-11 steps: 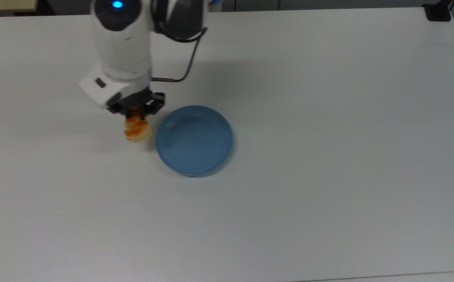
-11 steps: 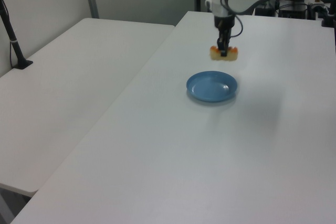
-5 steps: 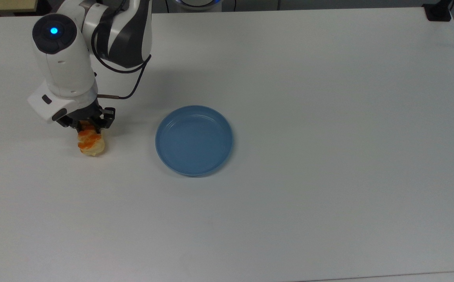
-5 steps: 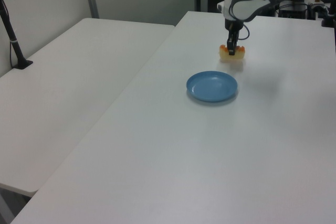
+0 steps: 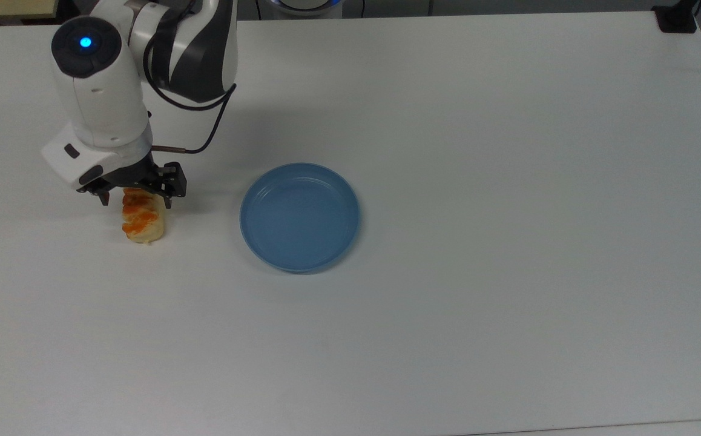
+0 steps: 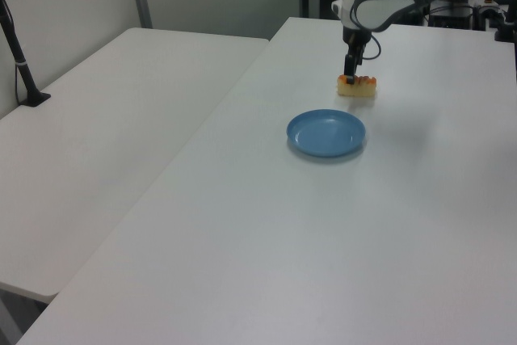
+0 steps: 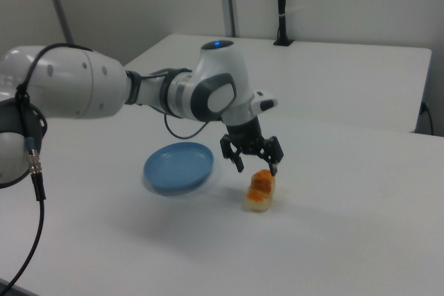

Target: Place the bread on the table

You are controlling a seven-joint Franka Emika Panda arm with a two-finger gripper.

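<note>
Bread (image 5: 142,220) rests on table (image 5: 508,181) beneath spread pincer (image 5: 135,192).

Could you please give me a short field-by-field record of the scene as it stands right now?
bread: lying on the table, to the top view's left of the plate, apart from it
table: white, bears the bread and plate
plate: blue, round, nothing on it
hand: open, fingers spread just above the bread, not gripping it
task state: bread appears released onto the table
</note>
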